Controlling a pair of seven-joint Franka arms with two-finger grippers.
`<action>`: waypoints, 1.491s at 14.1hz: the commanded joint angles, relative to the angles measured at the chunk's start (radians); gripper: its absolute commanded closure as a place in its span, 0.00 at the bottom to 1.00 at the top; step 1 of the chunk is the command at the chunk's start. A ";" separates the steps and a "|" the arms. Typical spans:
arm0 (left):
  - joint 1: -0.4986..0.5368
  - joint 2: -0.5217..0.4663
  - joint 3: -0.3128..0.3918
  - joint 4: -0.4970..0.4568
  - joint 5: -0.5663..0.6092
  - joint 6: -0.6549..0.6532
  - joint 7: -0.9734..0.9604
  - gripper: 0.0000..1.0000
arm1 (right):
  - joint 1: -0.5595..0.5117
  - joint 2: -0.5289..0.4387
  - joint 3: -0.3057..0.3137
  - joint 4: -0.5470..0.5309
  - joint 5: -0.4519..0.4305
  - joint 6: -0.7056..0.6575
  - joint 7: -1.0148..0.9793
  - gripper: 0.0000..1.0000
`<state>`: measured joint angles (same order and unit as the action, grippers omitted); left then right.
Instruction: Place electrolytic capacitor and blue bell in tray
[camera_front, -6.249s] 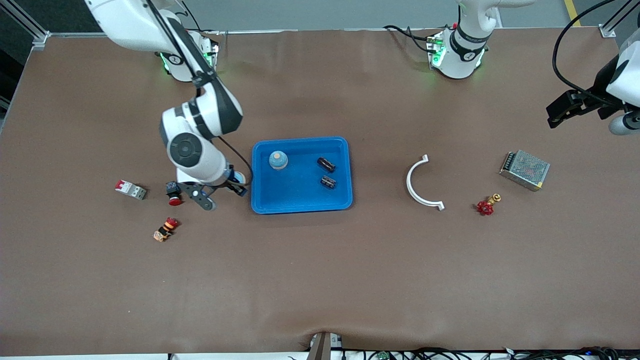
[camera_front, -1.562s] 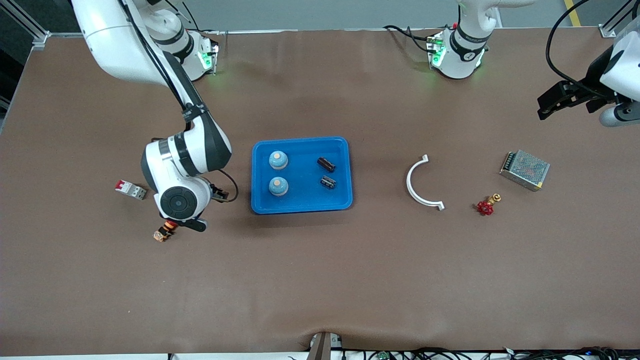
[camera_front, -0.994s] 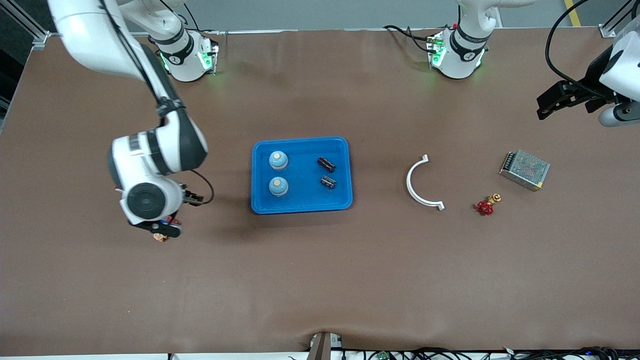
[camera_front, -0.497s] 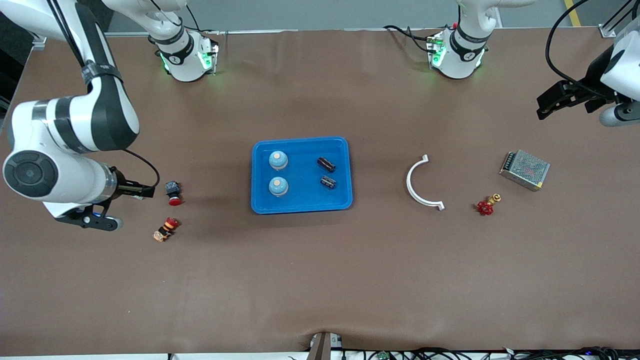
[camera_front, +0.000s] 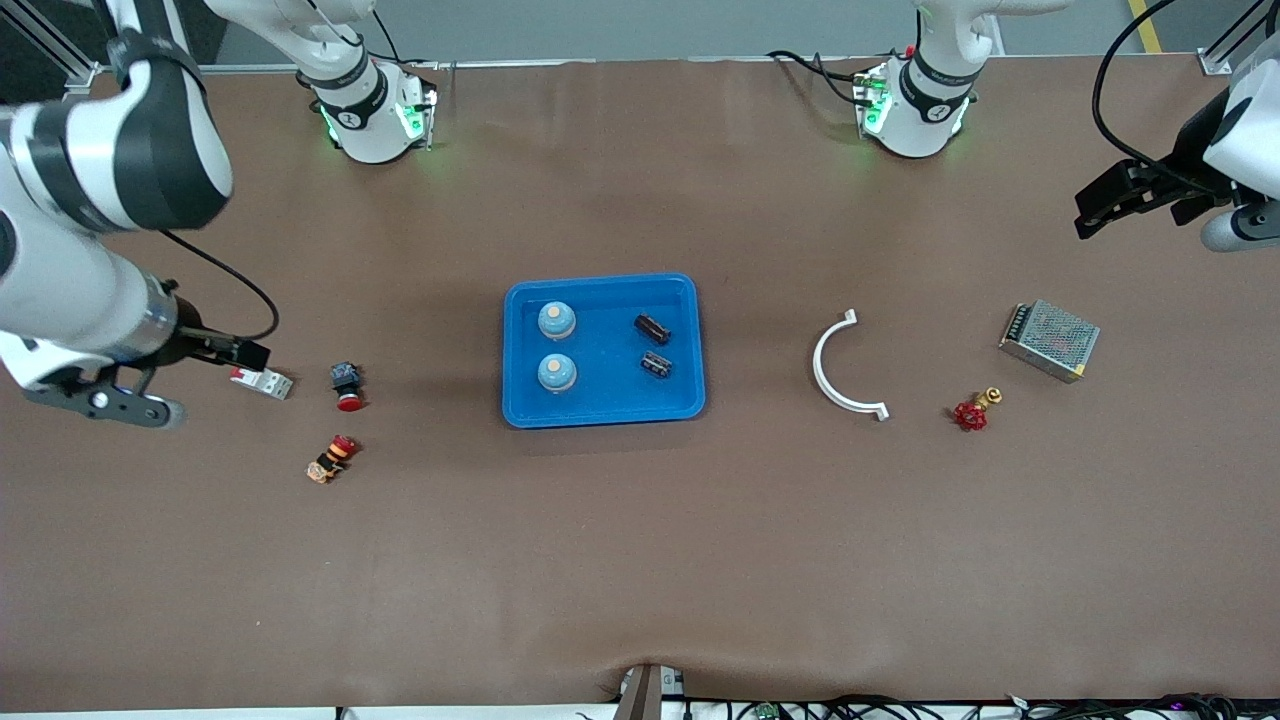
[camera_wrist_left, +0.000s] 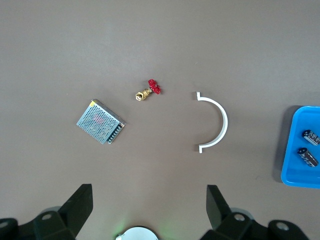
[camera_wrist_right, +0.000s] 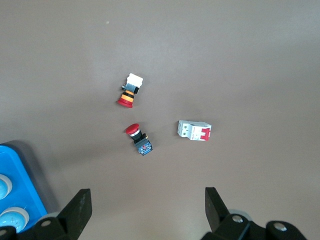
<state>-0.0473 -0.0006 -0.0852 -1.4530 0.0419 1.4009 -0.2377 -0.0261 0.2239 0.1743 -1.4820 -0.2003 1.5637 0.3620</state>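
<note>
Sitting near the middle of the table, the shallow bright blue rectangular plastic tray (camera_front: 602, 412) with rounded corners and a raised rim is holding four small parts. Two round pale blue bells with tan tops (camera_front: 556, 320) (camera_front: 556, 372) are standing in the half toward the right arm's end, one nearer the front camera than the other. Two dark cylindrical electrolytic capacitors (camera_front: 652, 328) (camera_front: 656, 364) are lying on their sides in the half toward the left arm's end, close together but apart.

The brown table covering (camera_front: 640, 560) is carrying the remaining items. Toward the right arm's end, a small white circuit breaker with a red switch (camera_front: 261, 381), a black push button with a red cap (camera_front: 347, 385) and a red-and-orange button with a white base (camera_front: 331, 459) are lying well apart from the tray. Toward the left arm's end, a white curved plastic bracket (camera_front: 840, 365), a small brass valve with a red handwheel (camera_front: 975, 410) and a perforated metal power supply box (camera_front: 1049, 340) are resting on the covering. Green lights are glowing on both arm bases along the table's edge, and cables are running along the edge nearest the front camera.

The right gripper (camera_wrist_right: 145, 210) is hanging high over the right arm's end of the table, its fingers spread wide and holding nothing. The left gripper (camera_wrist_left: 150, 207) is waiting high over the left arm's end, its fingers likewise spread wide and empty.
</note>
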 joint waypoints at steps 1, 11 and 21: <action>0.007 -0.022 -0.002 -0.006 -0.020 -0.016 0.018 0.00 | -0.038 -0.135 0.027 -0.116 0.002 0.027 -0.073 0.00; 0.006 -0.022 -0.001 -0.003 -0.013 -0.016 0.058 0.00 | -0.058 -0.231 -0.174 -0.144 0.163 0.035 -0.324 0.00; 0.012 -0.022 0.005 -0.001 -0.008 -0.016 0.060 0.00 | 0.006 -0.279 -0.233 -0.092 0.179 0.018 -0.278 0.00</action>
<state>-0.0449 -0.0013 -0.0826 -1.4493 0.0419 1.3995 -0.1994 -0.0468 -0.0460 -0.0473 -1.5984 -0.0223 1.5865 0.0587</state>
